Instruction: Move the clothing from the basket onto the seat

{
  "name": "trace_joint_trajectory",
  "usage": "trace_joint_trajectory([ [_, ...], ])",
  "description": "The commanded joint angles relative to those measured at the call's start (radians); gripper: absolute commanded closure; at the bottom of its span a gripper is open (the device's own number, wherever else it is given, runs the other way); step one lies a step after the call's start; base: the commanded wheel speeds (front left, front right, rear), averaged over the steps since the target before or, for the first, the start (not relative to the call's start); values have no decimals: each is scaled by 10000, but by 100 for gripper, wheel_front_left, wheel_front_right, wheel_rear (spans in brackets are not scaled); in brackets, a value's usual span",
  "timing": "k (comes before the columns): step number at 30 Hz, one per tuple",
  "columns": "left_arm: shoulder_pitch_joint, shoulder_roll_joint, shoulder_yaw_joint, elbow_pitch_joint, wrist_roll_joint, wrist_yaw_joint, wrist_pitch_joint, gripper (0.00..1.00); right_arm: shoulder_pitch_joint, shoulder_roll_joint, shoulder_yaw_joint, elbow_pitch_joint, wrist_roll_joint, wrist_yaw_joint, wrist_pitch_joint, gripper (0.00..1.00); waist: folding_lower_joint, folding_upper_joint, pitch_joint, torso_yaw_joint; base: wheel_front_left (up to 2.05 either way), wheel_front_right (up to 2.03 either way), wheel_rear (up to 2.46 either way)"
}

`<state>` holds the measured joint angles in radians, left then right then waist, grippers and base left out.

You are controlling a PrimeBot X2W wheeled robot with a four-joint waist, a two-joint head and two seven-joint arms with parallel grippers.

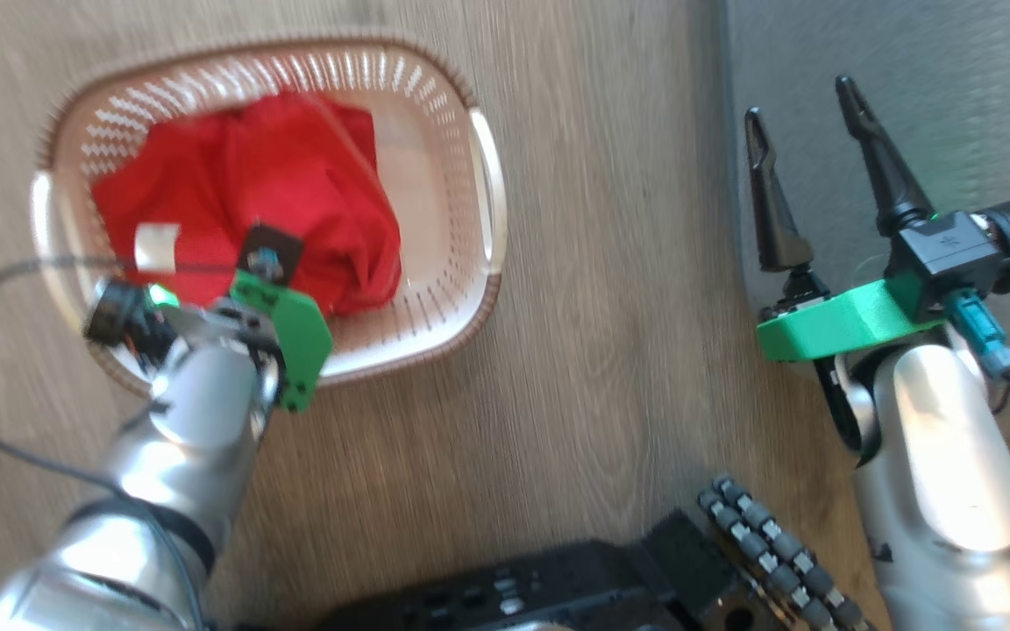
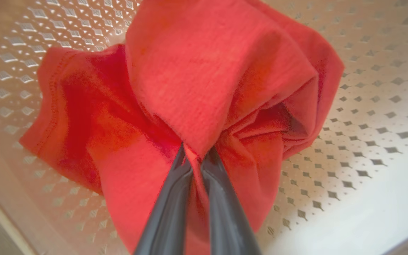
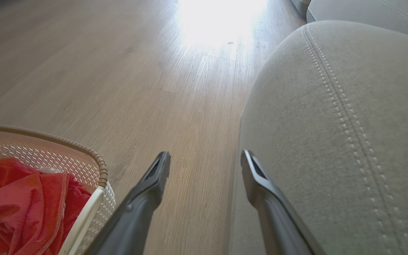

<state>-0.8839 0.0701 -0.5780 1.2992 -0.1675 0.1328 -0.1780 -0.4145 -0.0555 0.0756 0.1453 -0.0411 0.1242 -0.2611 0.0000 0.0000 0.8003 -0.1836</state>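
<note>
- Clothing point(image 1: 277, 193), head view: bright red fabric lies bunched inside the cream basket point(image 1: 489, 188), which stands on the wood floor point(image 1: 610, 263). The left arm point(image 1: 207, 394) reaches down onto the heap. The right claw point(image 1: 801, 98) hangs over the edge of the grey seat point(image 1: 908, 53), its 2 fingers apart and holding nothing.
- Left wrist view: the left claw point(image 2: 196, 157) is clamped on a fold of the red clothing, pinched between its 2 dark fingers. The basket's perforated plastic shows all around the fabric.
- Right wrist view: the right claw's fingers stand wide apart, 1 over the floor and the other over the seat's rounded corner, beside its double-stitched seam. The basket, clothing inside, sits at the lower left, apart from the seat.
</note>
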Motion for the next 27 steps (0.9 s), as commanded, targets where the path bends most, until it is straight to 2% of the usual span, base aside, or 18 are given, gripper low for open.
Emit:
trace_joint_trajectory([
  [1,237,129,248,-85,-74,89,-183,100,517,52,237,-181,55,65,-7,0,0,0,-1203,143,0,0,0],
  [8,1151,157,535,-553,-464,206,-820,100,909,52,558,241,-6,65,-7,0,0,0,-3276,483,0,0,0],
  [16,2740,667,1353,-4116,-470,635,-834,100,1604,12,618,597,-14,65,-7,0,0,0,-5101,913,0,0,0],
  [23,4007,663,2407,-6700,-331,655,-836,100,2227,16,668,895,102,65,-7,0,0,0,-6242,1204,0,0,0],
  [27,4602,590,3138,-8281,-92,773,-836,100,2490,-32,1035,648,326,65,-7,0,0,0,-6686,1334,0,0,0],
])
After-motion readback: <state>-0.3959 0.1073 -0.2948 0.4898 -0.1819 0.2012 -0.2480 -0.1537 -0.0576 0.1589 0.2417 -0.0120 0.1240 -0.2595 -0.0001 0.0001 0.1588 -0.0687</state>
